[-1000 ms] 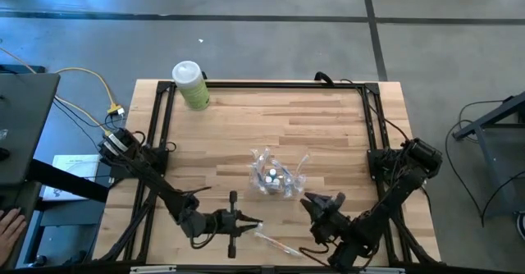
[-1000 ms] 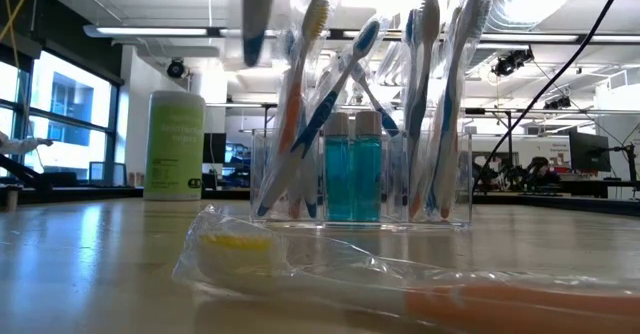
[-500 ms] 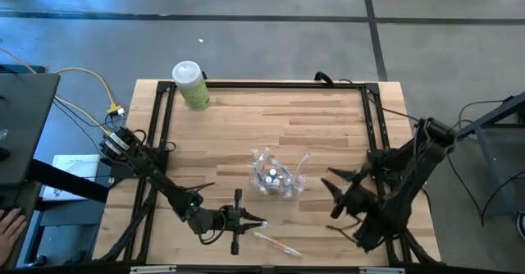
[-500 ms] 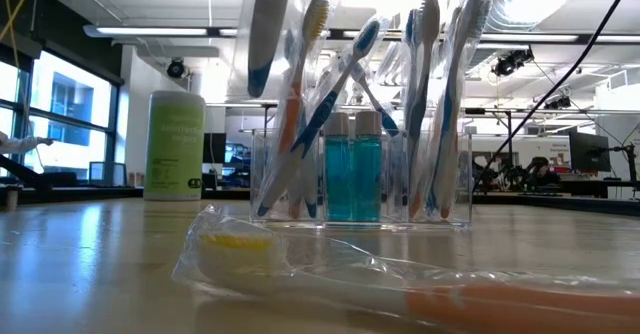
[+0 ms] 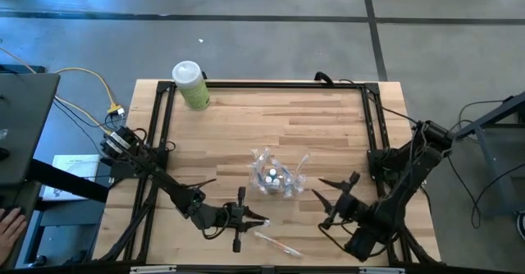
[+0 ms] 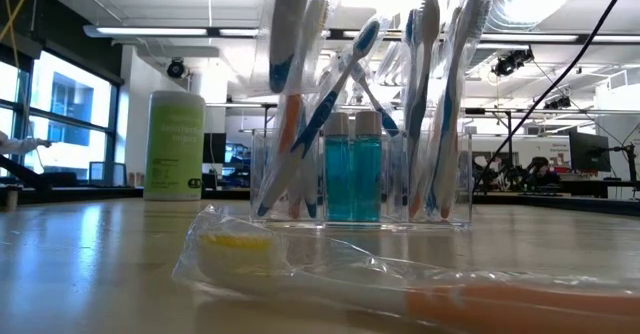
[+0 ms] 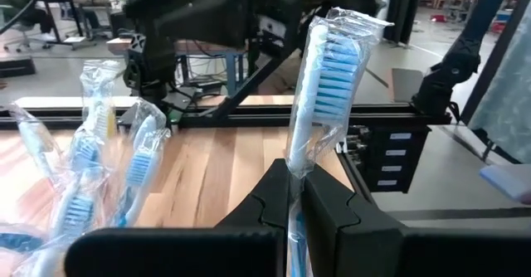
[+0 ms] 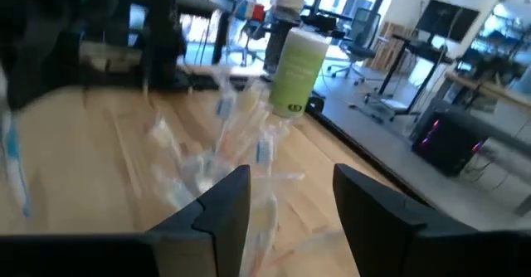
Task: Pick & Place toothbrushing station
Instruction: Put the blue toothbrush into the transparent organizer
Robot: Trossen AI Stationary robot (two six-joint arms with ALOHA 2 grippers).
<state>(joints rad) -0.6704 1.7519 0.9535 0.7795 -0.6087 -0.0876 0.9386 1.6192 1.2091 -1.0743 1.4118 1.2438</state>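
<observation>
The toothbrushing station (image 5: 275, 178) is a clear holder with wrapped blue- and orange-marked toothbrushes and three small teal tubes (image 6: 352, 174); it stands on its base mid-table. My left gripper (image 5: 259, 221), near-left of the station, is shut on a wrapped blue toothbrush (image 7: 325, 61), which also shows in the low view (image 6: 288, 34). My right gripper (image 5: 321, 204) is open and empty, to the right of the station; its fingers frame the station in the right wrist view (image 8: 224, 144). Another wrapped, orange-handled toothbrush (image 5: 277, 243) lies flat near the front edge. My left gripper pinches the wrapped toothbrush's handle (image 7: 295, 171) between its two fingers (image 7: 274, 202), through the clear wrapper. The brush runs on past the fingertips, its blue-bristled head (image 7: 332, 57) at the free end. It is lifted clear of the table.
A pale green white-capped bottle (image 5: 190, 84) stands at the table's far left corner. A black frame (image 5: 271, 84) runs along the table's edges. Bare wood lies between the station and the far edge.
My left gripper has stayed about where it was, still carrying the wrapped toothbrush clear of the table. My right arm has pulled back toward the right edge and then come in again beside the station.
</observation>
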